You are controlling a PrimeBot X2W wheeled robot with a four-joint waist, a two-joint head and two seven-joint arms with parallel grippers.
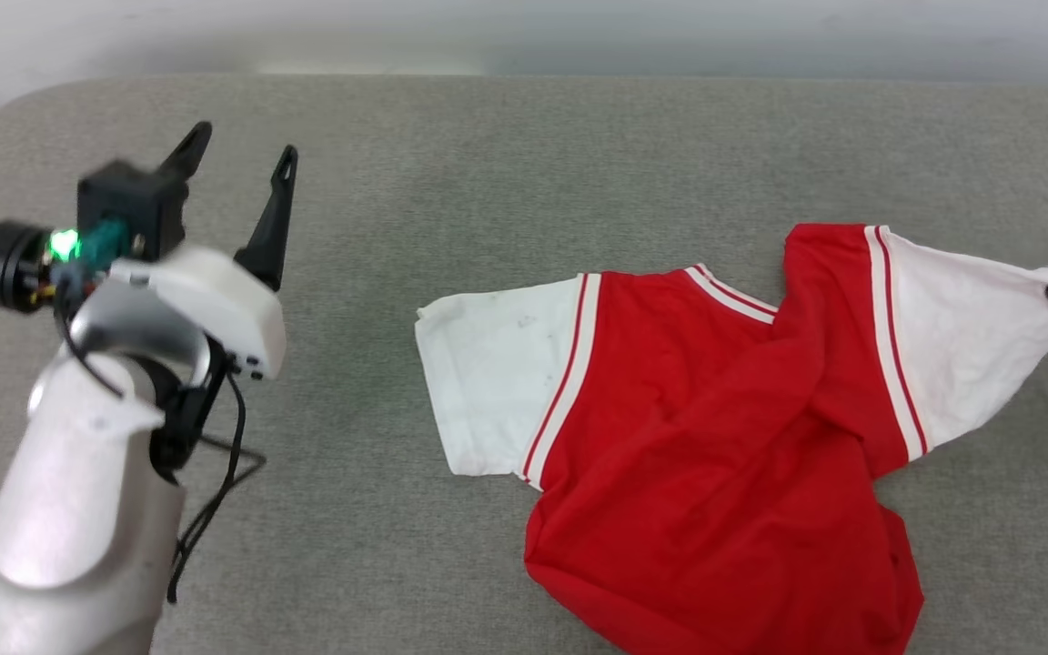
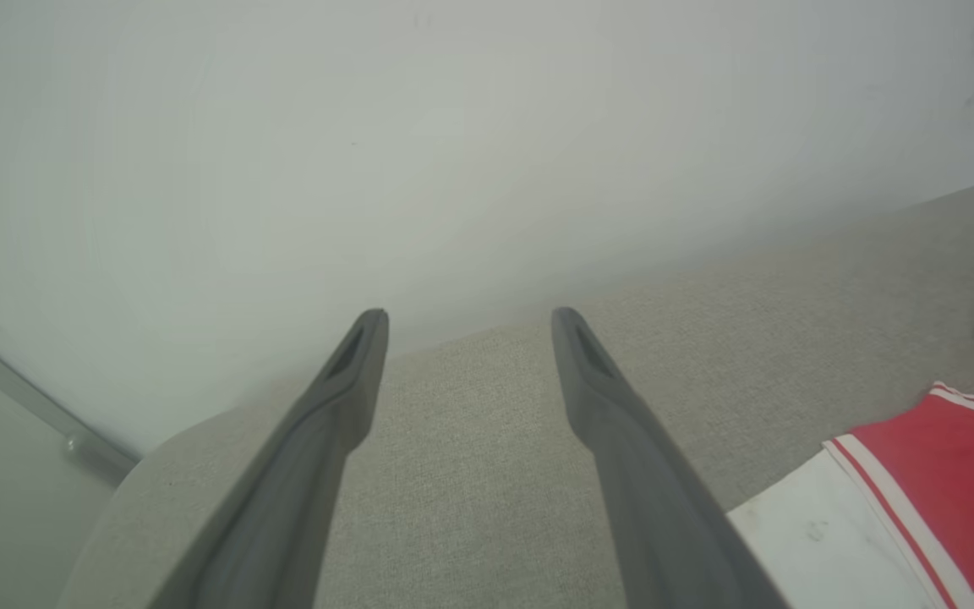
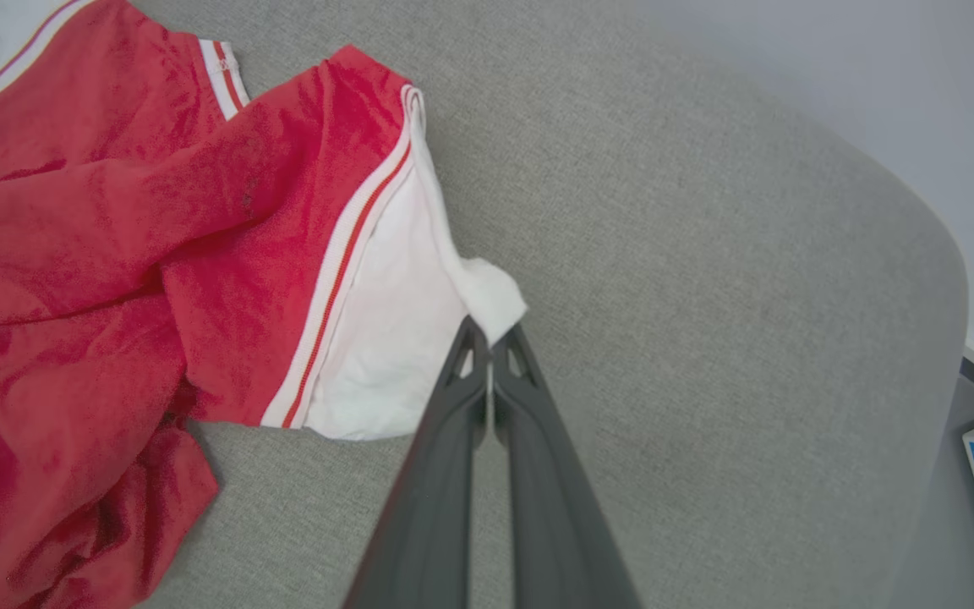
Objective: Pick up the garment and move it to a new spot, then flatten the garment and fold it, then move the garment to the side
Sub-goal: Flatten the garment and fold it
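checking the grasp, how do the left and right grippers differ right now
The left gripper is open; the right gripper is shut. The left gripper holds nothing, while the right gripper pinches the white sleeve edge of the garment. Both have two long dark fingers.

Garment (image 1: 715, 428) lying rumpled
Red T-shirt, white striped-trim sleeves spread out sideways, red body bunched and creased.

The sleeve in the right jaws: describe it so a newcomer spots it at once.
On the grey padded surface lies a crumpled red garment with two white sleeves. Yours is the right-hand sleeve, pinched at its tip by the right gripper, jaws shut; the left-hand sleeve lies flat, untouched.
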